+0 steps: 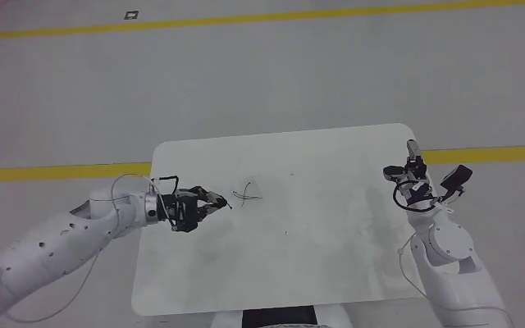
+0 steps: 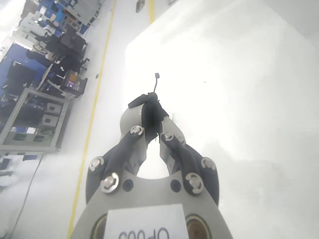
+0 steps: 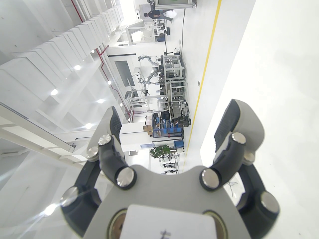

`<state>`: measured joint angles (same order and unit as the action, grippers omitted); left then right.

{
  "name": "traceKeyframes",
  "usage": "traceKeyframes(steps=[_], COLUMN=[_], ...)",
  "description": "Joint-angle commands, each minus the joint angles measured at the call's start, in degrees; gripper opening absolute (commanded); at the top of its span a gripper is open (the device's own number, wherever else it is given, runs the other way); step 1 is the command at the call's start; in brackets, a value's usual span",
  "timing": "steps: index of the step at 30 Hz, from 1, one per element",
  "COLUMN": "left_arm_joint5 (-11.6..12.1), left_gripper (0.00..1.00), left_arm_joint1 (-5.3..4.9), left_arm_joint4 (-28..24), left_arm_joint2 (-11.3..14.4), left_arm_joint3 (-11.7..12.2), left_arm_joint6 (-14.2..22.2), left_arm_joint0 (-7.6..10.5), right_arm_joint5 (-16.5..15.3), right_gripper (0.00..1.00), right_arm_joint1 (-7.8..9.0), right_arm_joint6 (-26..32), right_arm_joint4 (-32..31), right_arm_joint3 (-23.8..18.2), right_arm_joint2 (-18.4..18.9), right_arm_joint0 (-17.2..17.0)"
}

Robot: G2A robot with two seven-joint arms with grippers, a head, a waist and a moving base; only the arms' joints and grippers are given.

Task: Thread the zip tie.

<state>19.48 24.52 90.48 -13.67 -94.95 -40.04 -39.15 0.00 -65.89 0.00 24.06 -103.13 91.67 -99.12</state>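
My left gripper (image 1: 216, 202) hovers over the left part of the white table (image 1: 328, 271), shut on a thin black zip tie (image 1: 227, 204). In the left wrist view the tie's short end with its small square head (image 2: 156, 79) sticks out past the closed fingertips (image 2: 149, 99). Several more black zip ties lie loosely crossed on the table just beyond that gripper. My right gripper (image 1: 435, 162) is at the table's right edge, open and holding nothing; in its own wrist view the right gripper (image 3: 172, 118) points out toward the room.
A few tiny dark specks (image 1: 291, 173) lie on the table's middle. Yellow floor lines (image 1: 246, 18) run behind the table. In the left wrist view, the other arm's gripper (image 2: 140, 1) hangs past the table's far edge.
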Motion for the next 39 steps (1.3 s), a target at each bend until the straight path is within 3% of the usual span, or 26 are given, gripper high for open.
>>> traceKeyframes(steps=[1, 4, 11, 15, 19, 29, 32, 39], left_arm_joint5=[0.00, -0.10, -0.10, 0.00, 0.00, 0.00, 0.00, 0.00], left_gripper=[0.00, 0.00, 0.00, 0.00, 0.00, 0.00, 0.00, 0.00], left_arm_joint1=[-0.54, -1.47, -1.47, -1.52, -2.37, -4.30, -4.46, -4.46], left_arm_joint4=[-0.53, -0.53, -0.53, -0.53, -0.53, -0.53, -0.53, -0.53], left_arm_joint2=[0.56, 1.79, 1.79, 2.47, 3.93, 3.93, 3.93, 3.93], left_arm_joint3=[-0.76, -2.18, -2.18, -3.21, -4.36, -7.49, -7.75, -7.75], left_arm_joint6=[0.48, 0.81, 0.81, 3.55, 5.79, 8.90, 10.14, 10.14], left_arm_joint0=[0.33, 1.18, 1.18, 1.57, 2.80, 1.95, 2.06, 2.06], right_arm_joint5=[0.00, 0.00, 0.00, 0.01, 0.31, 5.32, 4.70, 3.86], right_gripper=[1.00, 1.00, 1.00, 1.00, 1.00, 1.00, 1.00, 1.00], right_arm_joint1=[0.00, 0.00, 0.00, -0.01, 0.09, 0.25, 0.28, 0.30], right_arm_joint6=[0.00, 0.00, 0.00, 0.31, 5.01, 17.94, 21.23, 21.38], right_arm_joint4=[0.00, 0.00, 0.00, -0.32, -4.92, -15.24, -18.11, -18.59], right_arm_joint3=[0.00, 0.00, 0.00, -0.05, -0.80, -3.89, -4.60, -4.81], right_arm_joint2=[0.00, 0.00, 0.00, -0.19, -2.14, -10.66, -13.09, -13.15], right_arm_joint0=[0.00, 0.00, 0.00, -0.01, -0.60, 1.14, 1.97, 2.10])
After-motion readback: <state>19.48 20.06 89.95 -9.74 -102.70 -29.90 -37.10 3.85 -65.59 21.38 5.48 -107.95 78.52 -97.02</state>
